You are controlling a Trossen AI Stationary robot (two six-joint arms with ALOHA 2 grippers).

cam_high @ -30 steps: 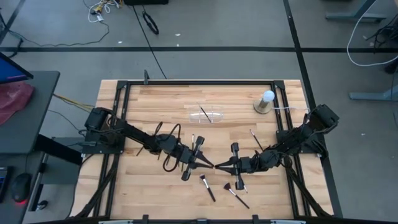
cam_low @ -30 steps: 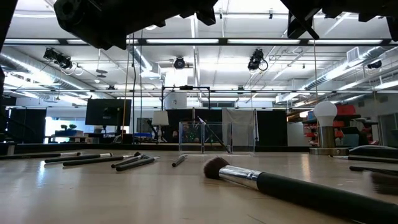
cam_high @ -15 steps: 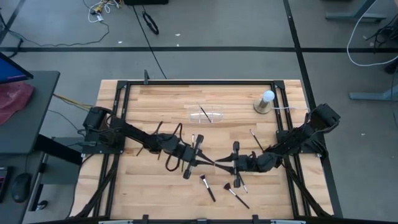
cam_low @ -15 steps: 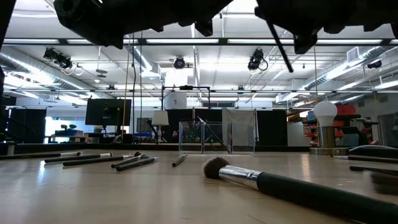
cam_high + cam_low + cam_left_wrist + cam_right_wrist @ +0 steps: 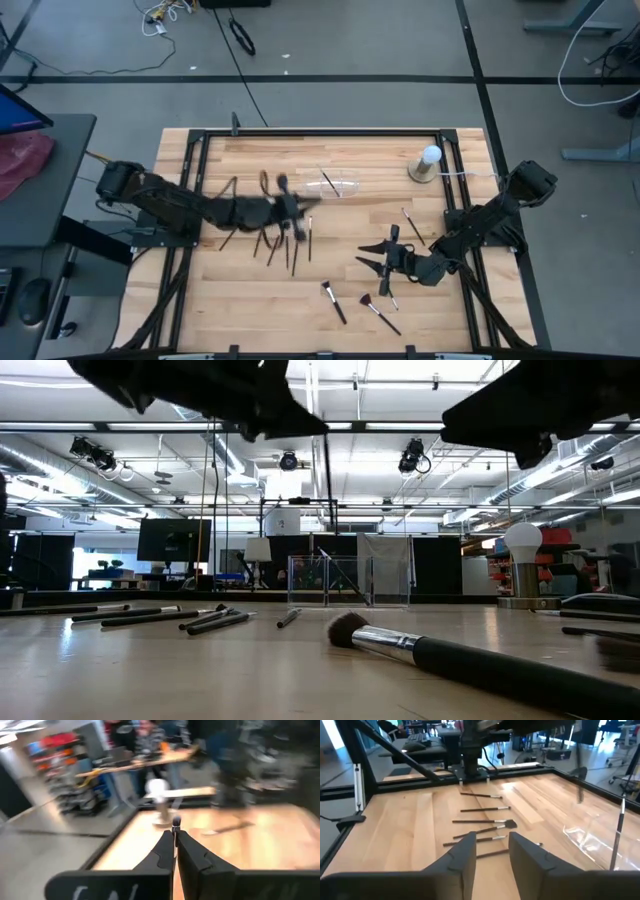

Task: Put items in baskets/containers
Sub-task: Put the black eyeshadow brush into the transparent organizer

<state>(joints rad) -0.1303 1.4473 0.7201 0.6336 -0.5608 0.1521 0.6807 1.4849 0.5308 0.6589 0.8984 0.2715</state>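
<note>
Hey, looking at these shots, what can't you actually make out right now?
- High view: motion blur smears the left gripper, so the brush it holds is lost there.
- Low view: the top edge cuts off both arms, including the open right gripper.
- High view: the clear tray is too small to count its compartments.
- Left wrist view: blur hides the table's details.

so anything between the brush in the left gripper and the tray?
Nothing visible. The left gripper, shut on a brush, hangs above the table just short of the clear tray; only bare wood lies between. One brush already leans inside. The right gripper waits open, off that path.
</note>
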